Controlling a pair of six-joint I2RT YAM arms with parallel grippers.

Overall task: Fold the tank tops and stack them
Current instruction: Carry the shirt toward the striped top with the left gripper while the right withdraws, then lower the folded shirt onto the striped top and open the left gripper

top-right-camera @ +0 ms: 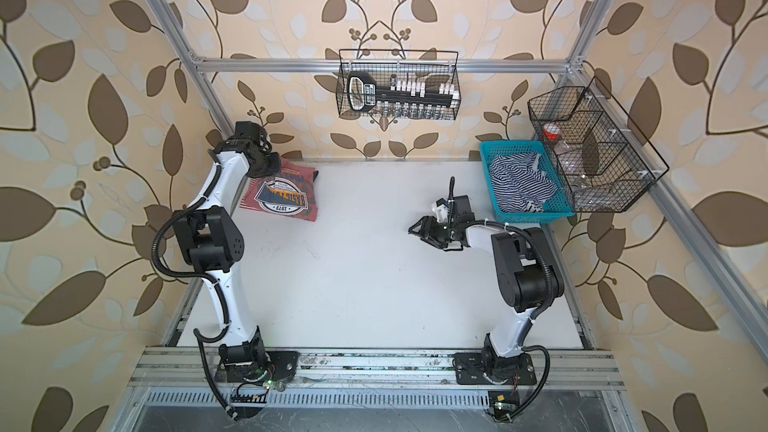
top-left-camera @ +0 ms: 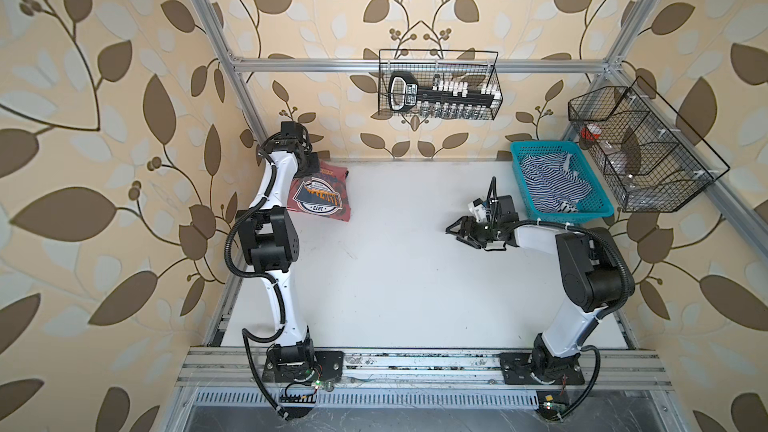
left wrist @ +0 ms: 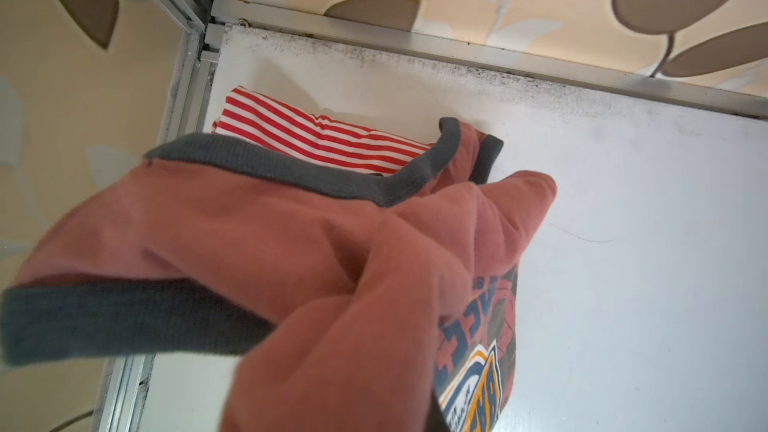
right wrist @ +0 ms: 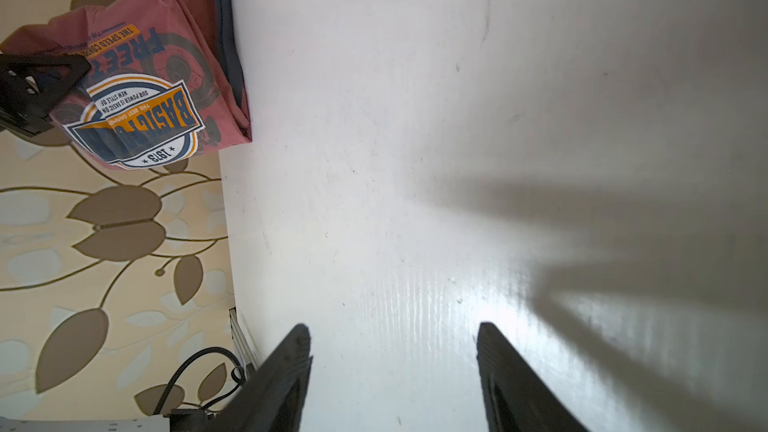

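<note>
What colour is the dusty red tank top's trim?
Dark grey trim on the dusty red tank top, clearest in left wrist view.

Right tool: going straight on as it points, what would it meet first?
Probably nothing: only bare white tabletop lies ahead of the open right tool; the dusty red badge-print tank top sits off-line.

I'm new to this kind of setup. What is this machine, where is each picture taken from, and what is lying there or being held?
Two robot arms stand on a white table. Two pictures look down from overhead; two come from cameras on the arms' wrists. The left gripper, fingers shut, holds a dusty red tank top in the far left corner. The left wrist view shows a red-and-white striped top lying on the table, partly hidden by it. The right gripper is open and holds nothing. A teal basket holds navy-striped cloth.
</note>
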